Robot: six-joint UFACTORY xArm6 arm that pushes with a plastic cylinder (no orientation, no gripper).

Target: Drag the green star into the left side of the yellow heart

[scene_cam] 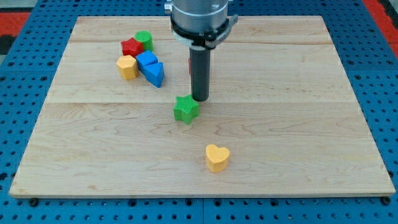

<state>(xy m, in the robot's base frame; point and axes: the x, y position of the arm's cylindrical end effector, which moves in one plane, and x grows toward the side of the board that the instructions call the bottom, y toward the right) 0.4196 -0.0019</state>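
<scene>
The green star lies near the middle of the wooden board. The yellow heart lies below it and to its right, well apart from it. My tip is down at the star's upper right edge, touching it or nearly so. The dark rod rises from there to the arm at the view's top.
A cluster of blocks sits at the upper left: a green round block, a red block, a yellow block and blue blocks. A red block is partly hidden behind the rod. The board rests on a blue pegboard.
</scene>
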